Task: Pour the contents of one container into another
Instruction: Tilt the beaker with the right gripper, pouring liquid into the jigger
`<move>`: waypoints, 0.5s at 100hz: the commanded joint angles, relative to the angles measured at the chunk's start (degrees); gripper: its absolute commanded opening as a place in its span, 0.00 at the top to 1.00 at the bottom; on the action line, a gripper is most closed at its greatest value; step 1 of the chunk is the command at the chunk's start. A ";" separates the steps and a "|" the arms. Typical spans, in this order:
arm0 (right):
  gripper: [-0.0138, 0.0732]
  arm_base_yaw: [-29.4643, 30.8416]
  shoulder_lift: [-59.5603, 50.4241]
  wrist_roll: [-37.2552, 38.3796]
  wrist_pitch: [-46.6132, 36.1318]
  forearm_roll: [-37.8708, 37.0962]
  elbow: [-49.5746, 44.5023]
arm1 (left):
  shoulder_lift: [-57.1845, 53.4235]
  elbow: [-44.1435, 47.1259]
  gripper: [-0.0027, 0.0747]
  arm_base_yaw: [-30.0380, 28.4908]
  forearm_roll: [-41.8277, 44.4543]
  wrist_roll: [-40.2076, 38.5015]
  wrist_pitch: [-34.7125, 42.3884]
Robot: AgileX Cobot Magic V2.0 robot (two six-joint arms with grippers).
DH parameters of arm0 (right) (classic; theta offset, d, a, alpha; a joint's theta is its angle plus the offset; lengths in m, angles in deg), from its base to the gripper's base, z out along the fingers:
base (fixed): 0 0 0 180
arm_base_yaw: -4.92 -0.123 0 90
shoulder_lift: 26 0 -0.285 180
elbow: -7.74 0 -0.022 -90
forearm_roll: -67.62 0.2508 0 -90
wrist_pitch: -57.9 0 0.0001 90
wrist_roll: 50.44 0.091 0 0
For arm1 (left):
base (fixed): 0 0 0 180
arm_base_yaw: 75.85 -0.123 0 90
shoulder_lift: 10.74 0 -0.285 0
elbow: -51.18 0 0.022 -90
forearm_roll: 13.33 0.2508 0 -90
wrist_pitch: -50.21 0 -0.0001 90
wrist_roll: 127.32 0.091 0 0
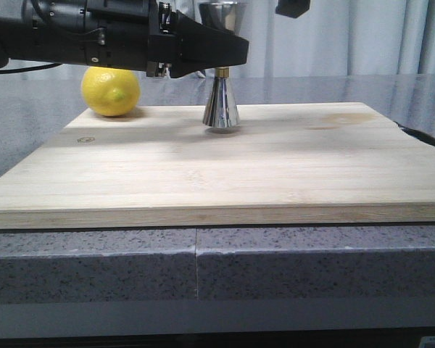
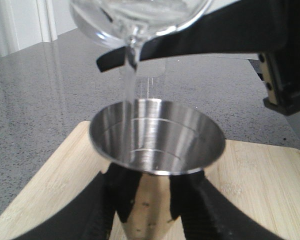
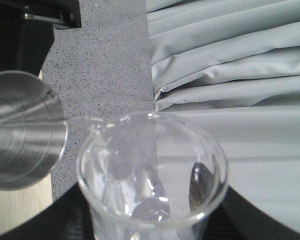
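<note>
In the front view the left arm hides the jigger at its upper waist, its rim shows just inside the picture's top edge, and the lemon loses its top behind the same arm. The right gripper shows only as a dark scrap at the top edge, the beaker out of frame there. Both wrist views cut off the beaker's base, and the left wrist view cuts off the jigger's foot.

The left arm reaches in horizontally from the left in the front view, and its black left gripper has its jaws closed around the narrow waist of the shiny steel hourglass-shaped jigger. Only a small black part of the right gripper shows there, high up. In its wrist view, its jaws clasp the tilted clear glass beaker.
</note>
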 commanded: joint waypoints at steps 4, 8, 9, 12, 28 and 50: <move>0.52 0.15 -2.00 -0.50 -2.43 -1.54 2.04 | -2.69 -1.67 0.63 0.36 -4.99 -0.39 -6.40; 0.52 0.15 -2.00 -0.50 -2.43 -1.70 2.04 | -2.69 -1.67 0.63 0.36 -4.99 -0.39 -6.40; 0.52 0.15 -2.00 -0.50 -2.43 -1.69 2.04 | -2.69 -1.67 0.63 0.36 -4.99 -0.39 -6.40; 0.52 0.15 -2.00 -0.50 -2.43 -1.87 2.04 | -2.69 -1.67 0.63 0.36 -4.99 -0.39 -6.40; 0.52 0.15 -2.00 -0.50 -2.43 -4.11 2.04 | -2.69 -1.67 0.63 0.36 -4.99 -0.39 -6.40; 0.52 0.15 -2.00 -0.50 -2.94 -5.84 2.04 | -2.69 -1.67 0.63 0.36 -4.99 -0.39 -6.40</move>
